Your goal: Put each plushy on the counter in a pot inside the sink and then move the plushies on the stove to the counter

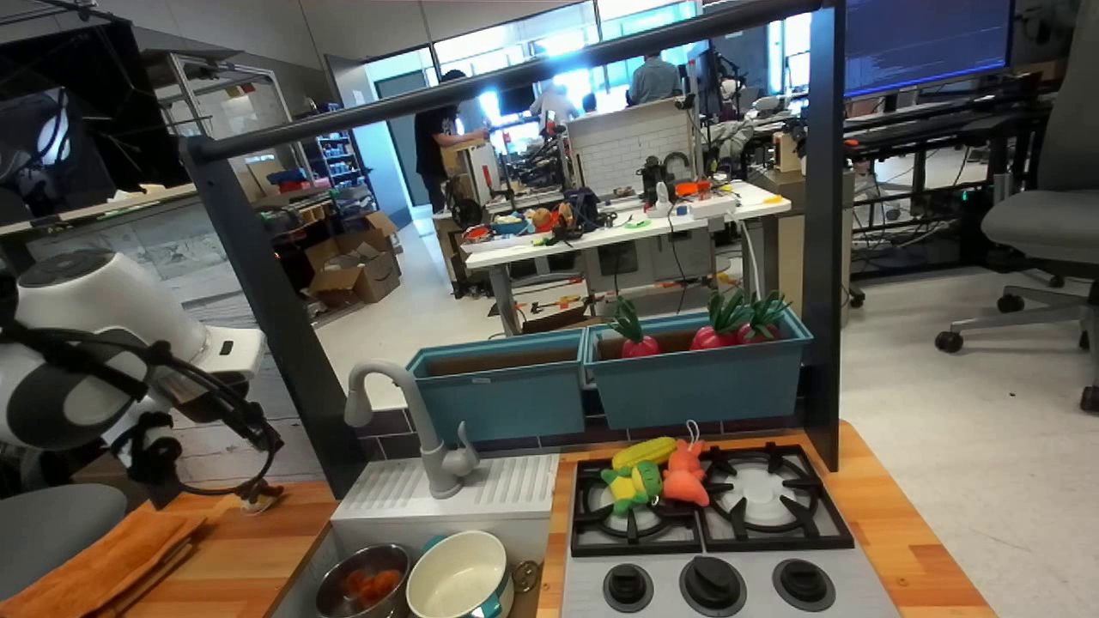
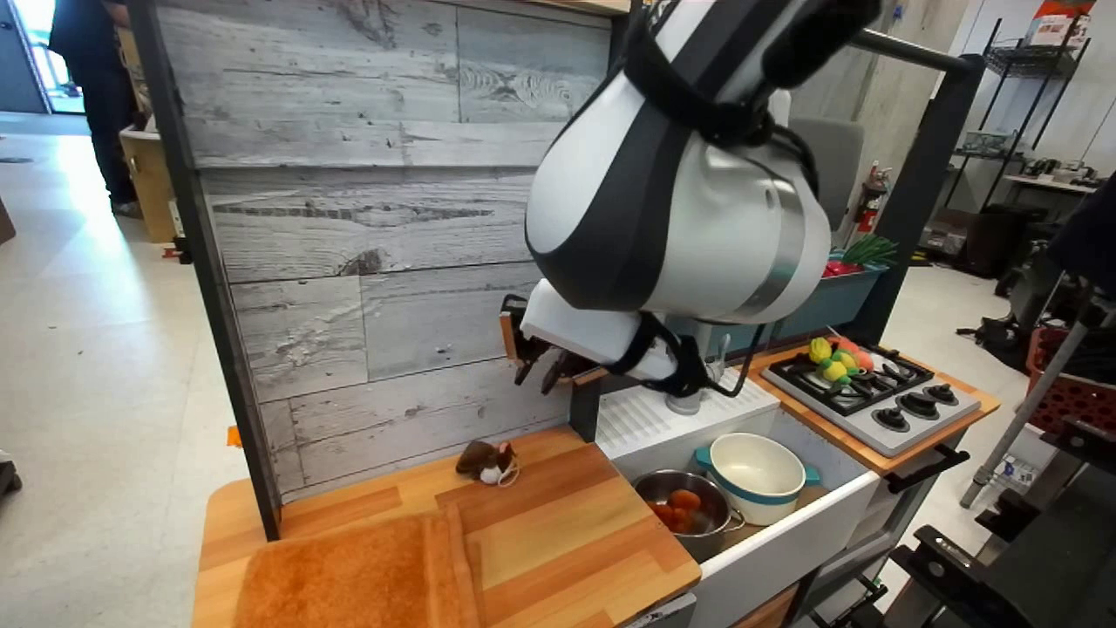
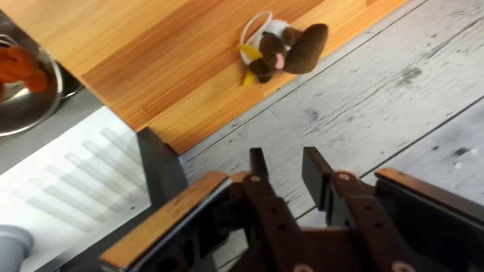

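Plank wall (image 2: 349,218): grey, wood-grained boards filled the upper left of an exterior view and rose behind the wooden counter (image 2: 558,541).
Brown plushy (image 3: 281,49): it lay on the counter near the boards, upper middle of the wrist view, its white loop (image 3: 248,26) curling to the left; whether it touched the wall could not be told.
Gripper (image 3: 287,164): its fingers (image 3: 259,162) stood moderately apart with nothing held, boards showing through the gap.
Pots in the sink (image 2: 785,560): the steel pot (image 1: 365,558), lower left of an exterior view, held an orange soft thing (image 1: 373,586); the white pot (image 1: 455,573) stood just to its right.
Stove (image 1: 666,592): lower right of an exterior view, where a yellow plushy (image 1: 646,451), a green plushy (image 1: 637,487) and a salmon plushy (image 1: 685,476) sat together; these looked like later work.
Step in hand: going by the task, most likely fetching the brown plushy for one of the pots.
Doing it well: the gap was best brought over the stuffed body and lowered gently, keeping both fingers off the wall; a squeeze across the body seemed surer than one on the loop, which might have let it swing; the carry then called for a lift clear of the pot's rim.
Plushy against fingers: it lay well apart, touching neither, almost straight above the gap in the wrist view.
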Robot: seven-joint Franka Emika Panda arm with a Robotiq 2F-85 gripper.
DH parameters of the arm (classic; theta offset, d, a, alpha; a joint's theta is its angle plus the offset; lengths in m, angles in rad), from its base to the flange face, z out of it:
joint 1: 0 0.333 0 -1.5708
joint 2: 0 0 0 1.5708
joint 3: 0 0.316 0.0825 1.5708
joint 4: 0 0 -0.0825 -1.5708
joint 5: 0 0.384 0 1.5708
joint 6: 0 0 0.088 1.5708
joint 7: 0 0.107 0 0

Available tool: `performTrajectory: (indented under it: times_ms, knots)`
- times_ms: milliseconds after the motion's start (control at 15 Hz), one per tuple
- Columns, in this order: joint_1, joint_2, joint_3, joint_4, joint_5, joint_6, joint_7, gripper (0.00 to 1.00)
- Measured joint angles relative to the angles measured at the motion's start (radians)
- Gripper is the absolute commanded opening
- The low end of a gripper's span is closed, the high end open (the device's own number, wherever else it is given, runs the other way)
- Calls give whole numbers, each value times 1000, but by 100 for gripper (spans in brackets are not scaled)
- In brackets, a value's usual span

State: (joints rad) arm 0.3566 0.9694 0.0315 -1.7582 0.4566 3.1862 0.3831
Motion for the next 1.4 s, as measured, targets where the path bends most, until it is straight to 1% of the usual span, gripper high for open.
performTrajectory:
  times_ms: [133,200,267,333,400,600,800,1000,1067,1133,1400]
  knots:
    - [120,-7,-148,-3,-5,-93,65,77]
    - [168,3,-198,0,-20,-134,99,85]
    - [201,19,-228,6,-44,-174,133,92]
    - [220,38,-238,20,-69,-212,160,99]
    - [229,62,-236,39,-95,-237,179,100]
    - [230,139,-210,103,-161,-235,188,100]
    - [229,205,-202,158,-199,-166,172,100]
    - [227,256,-198,196,-203,-78,125,100]
    - [224,267,-193,206,-203,-52,109,84]
    - [221,274,-186,211,-203,-30,92,74]
    - [188,292,-142,240,-203,33,24,42]
